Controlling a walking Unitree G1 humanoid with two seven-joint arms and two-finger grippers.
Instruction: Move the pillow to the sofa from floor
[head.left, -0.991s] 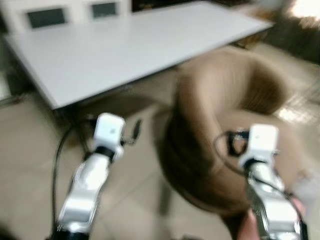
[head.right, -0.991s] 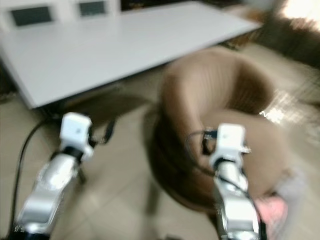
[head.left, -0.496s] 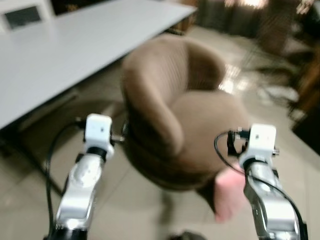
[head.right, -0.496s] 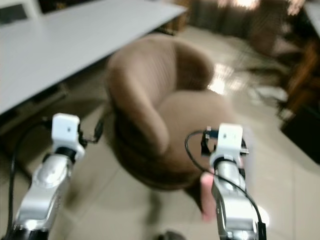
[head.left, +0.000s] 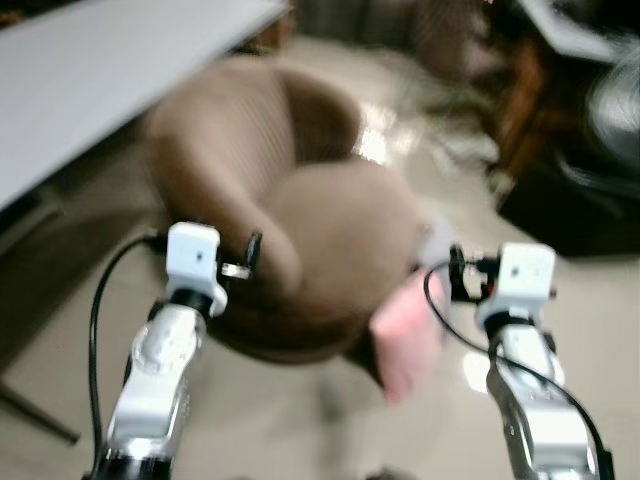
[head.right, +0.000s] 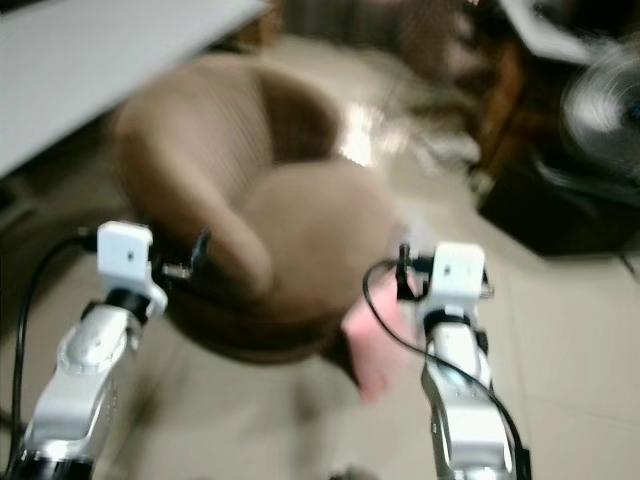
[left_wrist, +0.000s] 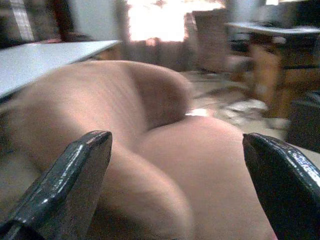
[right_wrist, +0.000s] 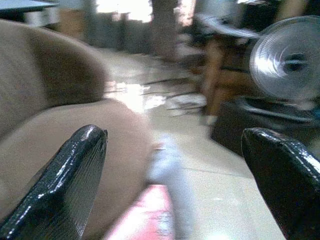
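A pink pillow (head.left: 408, 332) with a pale top edge leans on the floor against the right side of a round brown armchair (head.left: 290, 230); it also appears in the right wrist view as the pillow (right_wrist: 150, 220). Both silver arms are raised in front of me. My left gripper (left_wrist: 175, 190) is open, its fingers (left_wrist: 65, 185) spread wide before the armchair (left_wrist: 150, 165). My right gripper (right_wrist: 175, 185) is open too, held just above and to the right of the pillow. Neither touches anything. The head views are blurred.
A white table (head.left: 90, 70) stands at the back left. A standing fan (right_wrist: 282, 65) and dark furniture (head.left: 580, 190) are at the right. Glossy tiled floor (head.left: 560, 300) lies between the armchair and that furniture.
The whole view has swung to the right: table and armchair slid left in the picture, and the pink pillow came into fuller sight beside the right arm. The grippers keep their pose.
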